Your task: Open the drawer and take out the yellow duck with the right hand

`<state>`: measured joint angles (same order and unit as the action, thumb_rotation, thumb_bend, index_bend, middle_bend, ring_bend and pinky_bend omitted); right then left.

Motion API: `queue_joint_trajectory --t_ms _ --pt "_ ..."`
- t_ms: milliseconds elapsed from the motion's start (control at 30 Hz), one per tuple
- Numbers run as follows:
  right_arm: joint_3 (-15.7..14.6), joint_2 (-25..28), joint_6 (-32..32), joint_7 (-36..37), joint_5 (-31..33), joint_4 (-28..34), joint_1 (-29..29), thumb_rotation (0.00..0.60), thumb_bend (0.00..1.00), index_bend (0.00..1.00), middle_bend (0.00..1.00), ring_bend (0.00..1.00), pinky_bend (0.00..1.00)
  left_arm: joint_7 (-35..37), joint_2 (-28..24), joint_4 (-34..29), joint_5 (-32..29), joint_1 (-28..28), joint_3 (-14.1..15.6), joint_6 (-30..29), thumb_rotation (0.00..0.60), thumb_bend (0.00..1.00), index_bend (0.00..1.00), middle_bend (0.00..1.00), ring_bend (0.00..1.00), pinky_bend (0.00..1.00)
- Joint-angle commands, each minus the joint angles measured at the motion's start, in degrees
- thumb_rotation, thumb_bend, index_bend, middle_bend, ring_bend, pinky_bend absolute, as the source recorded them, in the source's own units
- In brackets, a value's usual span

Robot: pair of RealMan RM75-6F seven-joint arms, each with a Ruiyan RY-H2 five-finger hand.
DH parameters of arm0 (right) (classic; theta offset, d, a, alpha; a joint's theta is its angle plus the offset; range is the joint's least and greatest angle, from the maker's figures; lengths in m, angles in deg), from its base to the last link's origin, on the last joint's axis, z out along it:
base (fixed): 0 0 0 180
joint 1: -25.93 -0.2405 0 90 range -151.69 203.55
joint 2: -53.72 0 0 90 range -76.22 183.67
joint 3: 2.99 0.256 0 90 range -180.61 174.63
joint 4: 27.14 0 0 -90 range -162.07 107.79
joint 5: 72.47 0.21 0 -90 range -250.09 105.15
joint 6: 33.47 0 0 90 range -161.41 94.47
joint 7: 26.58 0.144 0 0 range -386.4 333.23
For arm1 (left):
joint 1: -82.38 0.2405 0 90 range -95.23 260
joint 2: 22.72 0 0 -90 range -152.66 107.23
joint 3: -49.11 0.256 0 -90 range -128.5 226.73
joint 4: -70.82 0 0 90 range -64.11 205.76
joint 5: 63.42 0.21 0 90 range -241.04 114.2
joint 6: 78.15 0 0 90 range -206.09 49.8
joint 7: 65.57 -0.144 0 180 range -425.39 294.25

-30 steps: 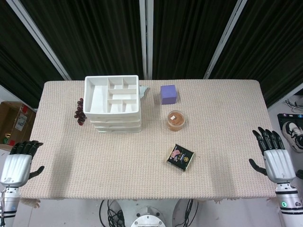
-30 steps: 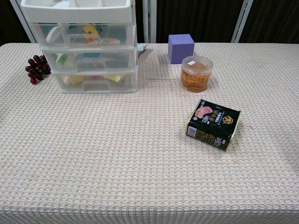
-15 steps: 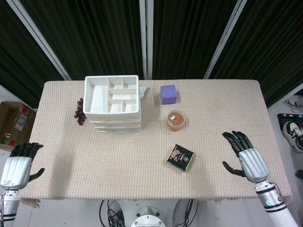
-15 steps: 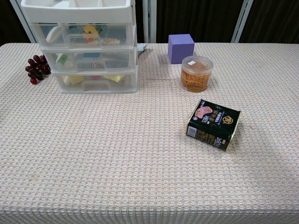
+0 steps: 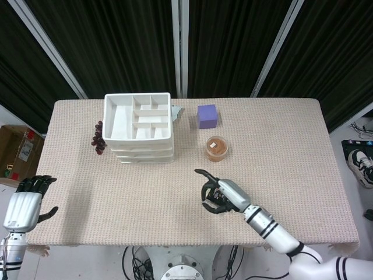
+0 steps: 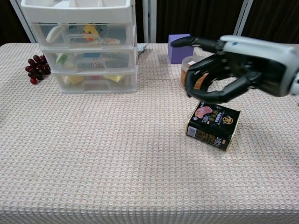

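Right hand (image 6: 219,70) has swung in from the table's 3 o'clock edge to hover over the tin (image 6: 213,124), index finger out and the other fingers curled toward the thumb, holding nothing. Drawer (image 6: 84,35) at 11 o'clock remains closed with the duck (image 6: 89,31) inside; everything's left.

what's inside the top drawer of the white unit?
Through the clear front of the closed top drawer, the yellow duck shows beside something white on its left and flat bits on its right. The drawer's back is hidden.
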<state>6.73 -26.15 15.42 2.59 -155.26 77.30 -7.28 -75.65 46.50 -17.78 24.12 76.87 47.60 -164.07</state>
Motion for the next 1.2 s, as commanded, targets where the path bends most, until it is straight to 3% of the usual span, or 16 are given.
queue_joint_trajectory --t_ms 33,233,433,833,1200 --pt "5.50 -8.99 -8.55 10.87 8.68 -5.38 -7.56 0.600 0.33 0.00 0.63 0.54 0.64 0.49 -0.07 0.28 -0.29 -0.11 -0.12 0.28 0.600 0.14 0.26 0.22 0.18 0.21" --pt "11.16 -16.49 -13.22 19.91 15.49 -11.61 -11.71 0.600 0.45 0.00 0.69 0.66 0.72 1.33 -0.17 0.81 -0.79 -0.31 -0.38 0.73 0.600 0.14 0.26 0.22 0.18 0.21" --pt "15.15 -22.11 -15.45 23.96 17.36 -17.81 -15.15 0.600 0.48 0.00 0.70 0.67 0.73 1.91 -0.23 1.18 -1.11 -0.44 -0.52 1.00 0.600 0.14 0.26 0.22 0.18 0.21" --pt "19.44 -28.05 -19.49 22.40 21.80 -25.90 -21.69 0.600 0.48 0.00 0.70 0.67 0.73 2.72 -0.10 1.90 -1.44 -0.99 -0.77 1.74 0.600 0.14 0.26 0.22 0.18 0.21" --pt "21.25 -31.91 -18.88 18.76 24.37 -31.06 -24.89 0.600 0.48 0.00 0.69 0.67 0.73 3.41 0.00 2.49 -1.90 -1.27 -1.06 2.02 0.600 0.14 0.26 0.22 0.18 0.21"
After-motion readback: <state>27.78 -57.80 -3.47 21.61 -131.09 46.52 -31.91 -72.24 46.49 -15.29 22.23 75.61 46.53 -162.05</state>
